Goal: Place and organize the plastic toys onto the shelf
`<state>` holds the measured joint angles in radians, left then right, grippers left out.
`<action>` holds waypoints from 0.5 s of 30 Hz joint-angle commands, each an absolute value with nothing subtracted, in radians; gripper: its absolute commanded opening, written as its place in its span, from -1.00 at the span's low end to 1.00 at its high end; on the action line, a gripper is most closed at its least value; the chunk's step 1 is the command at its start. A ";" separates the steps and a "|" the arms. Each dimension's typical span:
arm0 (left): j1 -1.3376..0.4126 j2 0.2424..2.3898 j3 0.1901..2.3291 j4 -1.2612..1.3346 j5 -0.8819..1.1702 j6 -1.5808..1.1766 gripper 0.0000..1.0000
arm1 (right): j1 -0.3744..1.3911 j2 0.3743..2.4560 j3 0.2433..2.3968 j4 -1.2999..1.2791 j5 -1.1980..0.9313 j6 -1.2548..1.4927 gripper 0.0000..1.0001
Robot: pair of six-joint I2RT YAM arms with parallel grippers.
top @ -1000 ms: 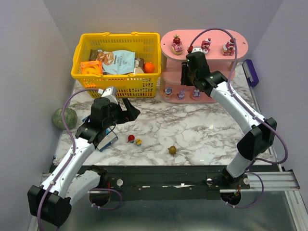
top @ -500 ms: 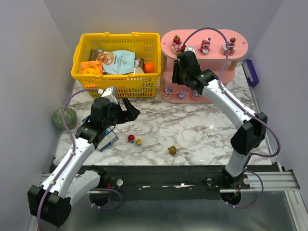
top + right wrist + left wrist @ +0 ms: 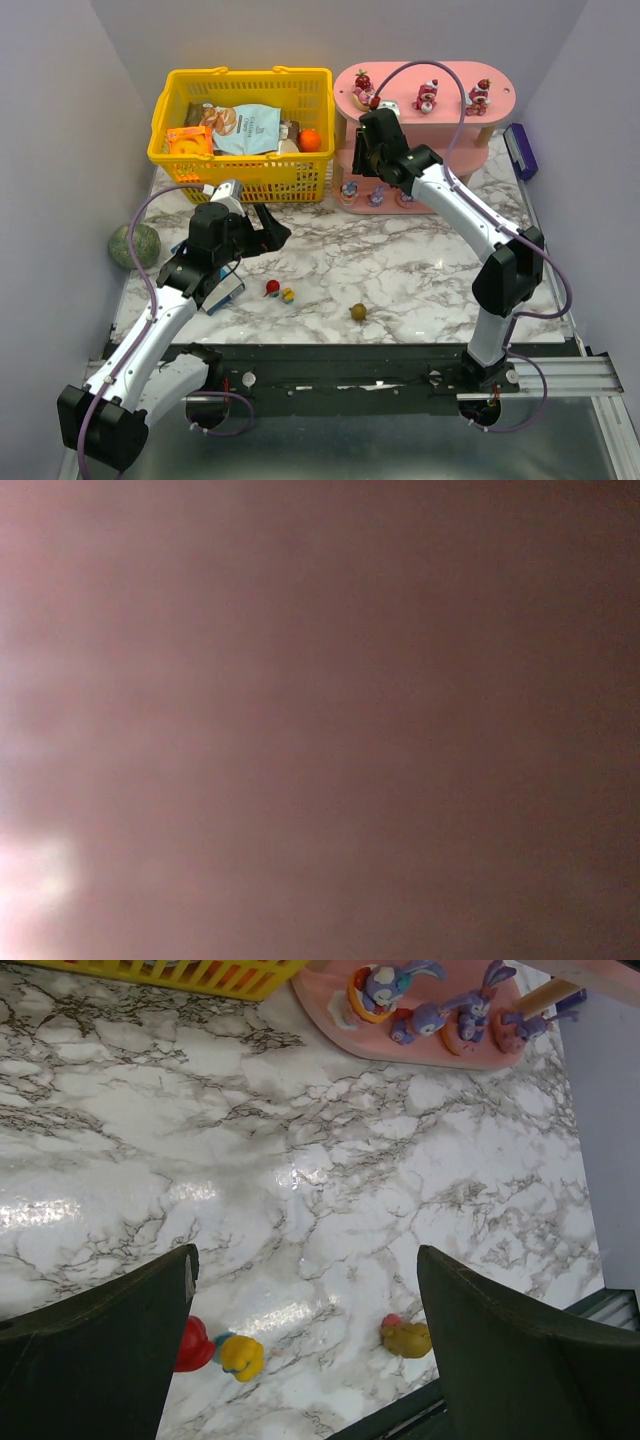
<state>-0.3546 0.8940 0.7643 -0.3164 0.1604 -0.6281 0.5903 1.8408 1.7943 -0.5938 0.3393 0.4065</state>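
The pink shelf point(image 3: 500, 100) stands at the back right. Three pink strawberry-topped toys point(image 3: 427, 95) stand on its top board and purple bunny toys point(image 3: 376, 196) on its bottom board point(image 3: 330, 1020). A red toy point(image 3: 272, 288), a yellow toy point(image 3: 288, 295) and an olive toy point(image 3: 358, 312) lie on the marble. My left gripper point(image 3: 305, 1260) hangs open above them, with the red point(image 3: 193, 1345), yellow point(image 3: 242, 1356) and olive toy point(image 3: 407, 1338) below its fingers. My right gripper point(image 3: 368, 150) is pushed against the shelf's left end at the middle tier, its jaws hidden. The right wrist view is a pinkish-brown blur.
A yellow basket point(image 3: 240, 182) of snack packets with an orange ball point(image 3: 310, 140) stands left of the shelf. A green speckled ball point(image 3: 134, 245) lies at the left wall. A purple object point(image 3: 521, 150) sits right of the shelf. A blue-and-white packet point(image 3: 226, 290) lies under my left arm.
My right gripper has slid a little left along the shelf. The left arm has not moved.
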 commanded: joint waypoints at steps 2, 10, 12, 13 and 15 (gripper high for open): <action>-0.350 0.882 0.762 -0.316 0.138 -0.609 0.98 | 0.600 1.864 1.803 -0.568 0.400 0.423 -0.68; -0.350 0.882 0.764 -0.318 0.138 -0.607 0.97 | 0.609 1.844 1.730 -0.506 0.449 0.426 -0.51; -0.350 0.882 0.765 -0.318 0.137 -0.606 0.98 | 0.614 1.841 1.720 -0.491 0.463 0.429 -0.48; -0.350 0.882 0.767 -0.318 0.137 -0.606 0.97 | 0.614 1.839 1.709 -0.486 0.466 0.430 -0.43; -0.350 0.884 0.769 -0.319 0.137 -0.606 0.97 | 0.615 1.836 1.701 -0.477 0.483 0.433 -0.42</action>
<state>-0.3546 0.8940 0.7643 -0.3164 0.1505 -0.6243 0.6079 1.8378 1.7435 -0.5053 0.4316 0.4187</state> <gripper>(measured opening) 0.988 0.491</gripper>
